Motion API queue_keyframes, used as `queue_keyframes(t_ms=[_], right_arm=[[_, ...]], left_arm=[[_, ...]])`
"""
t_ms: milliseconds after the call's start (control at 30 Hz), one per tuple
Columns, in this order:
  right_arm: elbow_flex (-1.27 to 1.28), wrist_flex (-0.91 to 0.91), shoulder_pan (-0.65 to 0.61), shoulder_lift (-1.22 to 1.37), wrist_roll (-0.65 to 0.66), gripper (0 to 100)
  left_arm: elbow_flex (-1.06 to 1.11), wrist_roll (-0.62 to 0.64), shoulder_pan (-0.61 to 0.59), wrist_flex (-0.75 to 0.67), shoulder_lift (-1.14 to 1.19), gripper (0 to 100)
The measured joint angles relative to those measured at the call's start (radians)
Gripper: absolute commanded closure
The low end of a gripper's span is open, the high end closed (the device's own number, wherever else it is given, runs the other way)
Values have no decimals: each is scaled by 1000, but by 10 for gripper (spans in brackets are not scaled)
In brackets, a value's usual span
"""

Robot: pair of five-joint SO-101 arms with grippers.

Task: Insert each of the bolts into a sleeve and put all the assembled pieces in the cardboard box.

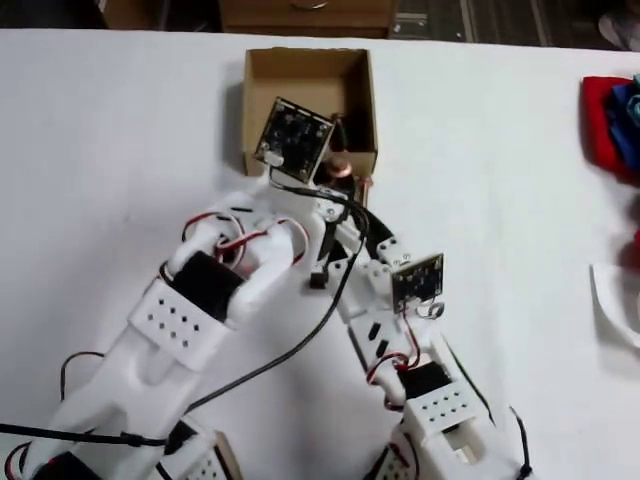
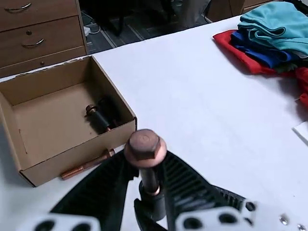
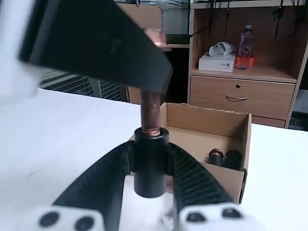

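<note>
Bolt [image 2: 146, 147], copper with a hex head, stands upright, its shank sunk in a black sleeve [image 3: 150, 166]. Left jaws clamp the shank just under the head; right jaws clamp the sleeve below. Both sit just near of the box [image 2: 72, 161], which holds two assembled pieces [image 2: 101, 115]. A second bolt [image 2: 84, 167] lies on the worktop [image 2: 192, 96] just beside its near wall.

Table [image 1: 520, 200] is viewed downward from a fixed high camera. Wrist cameras are set close behind left claw [image 2: 144, 166] and right claw [image 3: 150, 155]. Cardboard box [image 1: 300, 85], beyond both claws, is shared.
</note>
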Motion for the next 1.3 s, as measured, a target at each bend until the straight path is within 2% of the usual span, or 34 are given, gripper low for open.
queue_keyframes(t_ms=[67, 167, 467, 600, 867, 1100, 1300], right_arm=[[0, 0, 0, 0, 0, 978], [0, 0, 8, 0, 0, 978], [0, 0, 8, 0, 0, 978], [0, 0, 6, 0, 0, 978], [0, 25, 5, 2, 0, 978], [0, 49, 3, 0, 0, 978], [0, 95, 3, 0, -23, 978]], left_arm=[[0, 0, -29, 14, 0, 807], [0, -3, -75, 60, 0, 806], [-21, -5, -89, 112, 0, 806], [-129, -6, -133, 123, 0, 806], [-374, -6, -227, 238, -2, 806], [-390, -18, -439, 279, -2, 804], [-209, -233, -620, 431, -2, 805]])
